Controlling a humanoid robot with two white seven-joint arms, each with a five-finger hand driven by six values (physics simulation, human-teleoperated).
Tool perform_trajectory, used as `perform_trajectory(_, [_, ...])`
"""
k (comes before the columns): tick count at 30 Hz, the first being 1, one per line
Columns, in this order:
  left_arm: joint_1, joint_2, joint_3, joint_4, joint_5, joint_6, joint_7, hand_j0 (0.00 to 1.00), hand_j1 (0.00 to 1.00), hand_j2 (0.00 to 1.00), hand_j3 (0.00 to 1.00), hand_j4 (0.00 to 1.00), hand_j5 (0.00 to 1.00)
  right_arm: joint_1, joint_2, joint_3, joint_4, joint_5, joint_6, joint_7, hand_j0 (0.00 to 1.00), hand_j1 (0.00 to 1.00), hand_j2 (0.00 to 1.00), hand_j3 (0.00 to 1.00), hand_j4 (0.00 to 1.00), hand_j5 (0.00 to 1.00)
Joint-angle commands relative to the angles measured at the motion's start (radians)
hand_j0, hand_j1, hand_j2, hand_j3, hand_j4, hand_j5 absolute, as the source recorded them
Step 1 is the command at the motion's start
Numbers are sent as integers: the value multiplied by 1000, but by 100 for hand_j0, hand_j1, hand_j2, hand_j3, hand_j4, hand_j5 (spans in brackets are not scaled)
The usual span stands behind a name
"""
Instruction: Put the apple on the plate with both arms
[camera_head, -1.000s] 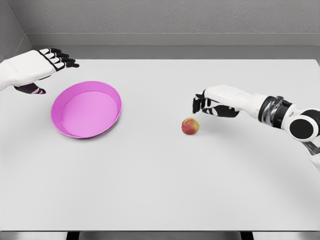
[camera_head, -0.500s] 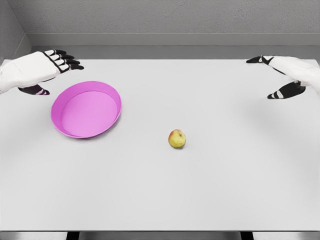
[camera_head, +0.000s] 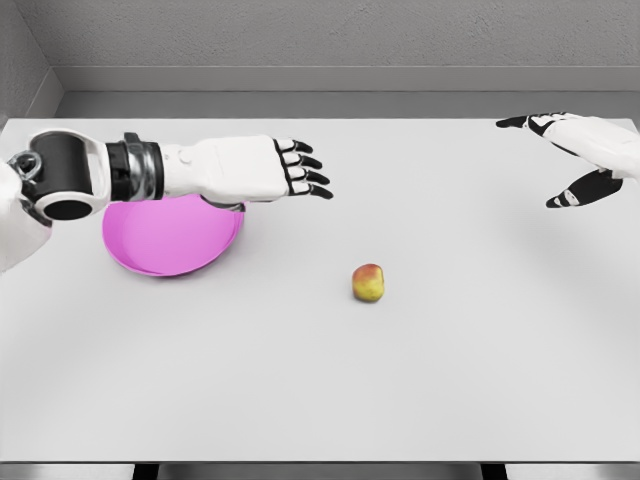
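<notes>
While the left arm stretches in from the picture's left edge across the white table (camera_head: 330, 390), its forearm passes over the upper part of the pink plate (camera_head: 165, 245) and hides that part of the rim. The left hand (camera_head: 260, 170) is held flat above the table, palm down, with the black-tipped fingers (camera_head: 310, 178) extended and slightly spread toward the right; it grips nothing. It hangs up and to the left of the apple (camera_head: 368, 283), well apart from it.

The right hand (camera_head: 580, 150) shows at the far right edge, near the table's back right corner. Its fingers are spread and relaxed, the thumb hanging lower than the rest, and it holds nothing. It is well apart from the apple too.

The apple sits on the bare table, a little right of the middle, between the two hands and nearer the front than either. It is nearly round, so no long axis can be made out; its upper side is reddish and its lower side yellow-green. Whether a stem shows cannot be told.

The plate lies at the left of the table, shallow with a raised rim. The visible part of its inside holds nothing, and the apple lies well to its right.
</notes>
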Motion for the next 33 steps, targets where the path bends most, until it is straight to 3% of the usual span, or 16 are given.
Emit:
perform_trajectory(1, [-2, -60, -77, -5, 3, 1, -28, 100, 100, 100, 100, 100, 100, 0, -7, -3, -2, -2, 1, 0, 100, 100, 100, 100, 100, 100])
perform_trajectory(5, [-46, -115, -160, 3, 4, 1, -49, 100, 100, 100, 100, 100, 100, 2, -7, -5, 6, -2, 1, 0, 100, 100, 100, 100, 100, 100])
perform_trajectory(8, [-48, -132, -184, 9, 15, 1, -77, 100, 100, 100, 100, 100, 100, 9, -8, -3, 4, -2, 1, 0, 100, 100, 100, 100, 100, 100])
perform_trajectory(19, [-46, -198, -212, 12, 26, 1, -92, 100, 100, 100, 100, 100, 100, 14, -11, -1, 6, -2, 2, 0, 100, 100, 100, 100, 100, 100])
perform_trajectory(23, [-48, -241, -229, 65, -33, 1, -92, 100, 100, 100, 100, 100, 100, 14, -11, -1, 4, -2, 2, 0, 100, 100, 100, 100, 100, 100])
perform_trajectory(33, [-45, -275, -237, 86, -114, 1, -118, 100, 100, 100, 100, 100, 100, 14, -11, -1, 4, -2, 2, 0, 100, 100, 100, 100, 100, 100])
